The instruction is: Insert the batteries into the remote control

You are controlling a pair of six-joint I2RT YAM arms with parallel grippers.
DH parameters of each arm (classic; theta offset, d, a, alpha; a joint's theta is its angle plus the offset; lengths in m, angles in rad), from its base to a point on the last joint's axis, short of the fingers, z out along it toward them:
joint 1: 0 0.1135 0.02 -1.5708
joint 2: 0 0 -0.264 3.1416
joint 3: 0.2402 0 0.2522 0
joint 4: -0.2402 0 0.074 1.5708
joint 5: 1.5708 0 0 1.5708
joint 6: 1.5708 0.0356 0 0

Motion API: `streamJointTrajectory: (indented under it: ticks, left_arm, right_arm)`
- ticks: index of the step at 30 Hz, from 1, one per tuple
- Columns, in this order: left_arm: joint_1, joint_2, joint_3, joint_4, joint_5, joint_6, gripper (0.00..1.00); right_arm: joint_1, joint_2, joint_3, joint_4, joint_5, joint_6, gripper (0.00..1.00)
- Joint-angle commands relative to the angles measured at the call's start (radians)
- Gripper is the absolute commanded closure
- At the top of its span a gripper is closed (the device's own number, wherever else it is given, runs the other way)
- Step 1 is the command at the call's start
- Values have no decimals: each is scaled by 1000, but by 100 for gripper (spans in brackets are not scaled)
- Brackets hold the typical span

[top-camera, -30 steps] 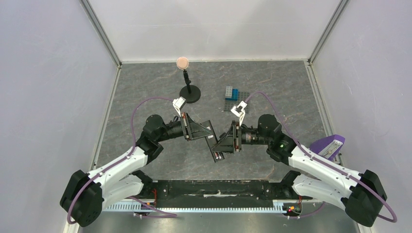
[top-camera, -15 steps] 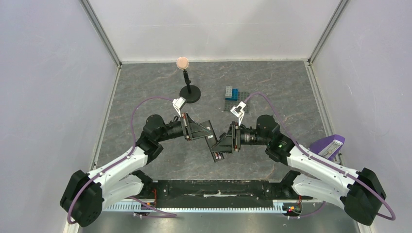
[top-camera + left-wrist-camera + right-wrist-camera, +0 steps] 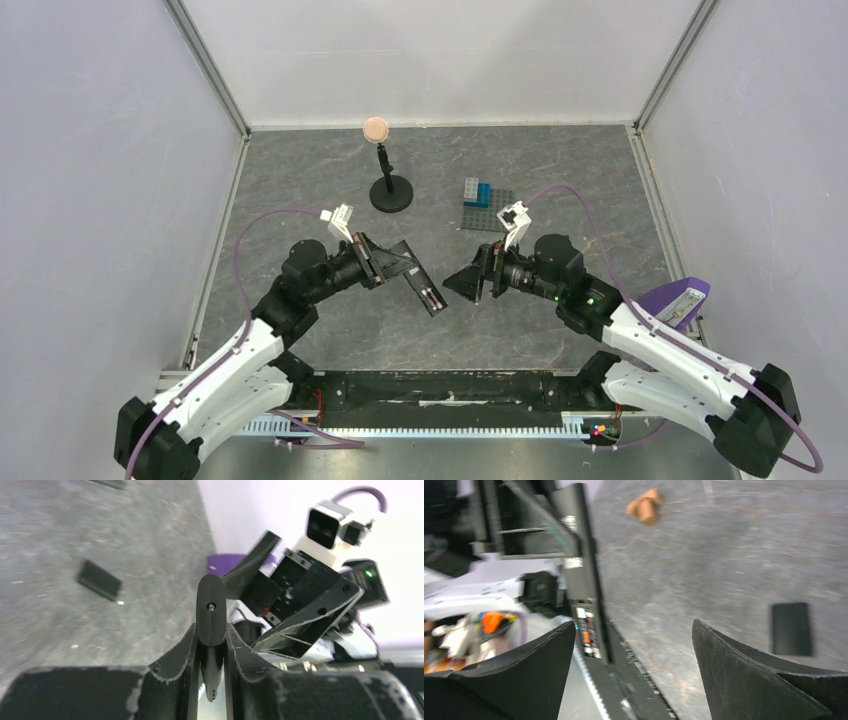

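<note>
My left gripper is shut on the remote control, a long black bar held edge-up above the table's middle. In the right wrist view the remote control stands at the left, and a recess near its lower end shows blurred pale and orange marks. I cannot pick out the batteries. My right gripper is open just right of the remote, not touching it, with nothing between its fingers.
A small flat black rectangular piece lies on the table. At the back stand a ball-topped black stand and a grey baseplate with blue bricks. A purple object sits at the right edge.
The right gripper has opened, let go of the remote and moved toward the back of the table. The left arm has pulled the remote to the left, away from it.
</note>
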Motion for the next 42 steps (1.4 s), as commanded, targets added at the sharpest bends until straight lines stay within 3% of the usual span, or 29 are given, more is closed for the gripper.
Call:
streamJointTrajectory:
  ticks: [1, 5, 11, 26, 34, 42]
  left_arm:
    - [18, -76, 62, -321, -295, 102, 98]
    - [37, -129, 60, -433, -392, 93, 98]
    - [47, -148, 38, -460, -411, 74, 98]
    - [67, -90, 30, -430, -371, 63, 98]
    - [85, -79, 21, -406, -347, 55, 98]
    - [99, -70, 12, -383, -321, 52, 98]
  right_arm:
    - [-5, 75, 82, -242, 273, -216, 12]
    - [-4, 199, 97, -351, 409, -364, 11]
    - [-4, 407, 127, -411, 453, -485, 11]
    - [-4, 674, 266, -409, 393, -608, 18]
    - [-3, 754, 311, -433, 386, -583, 41]
    - [-4, 793, 326, -477, 359, -551, 52]
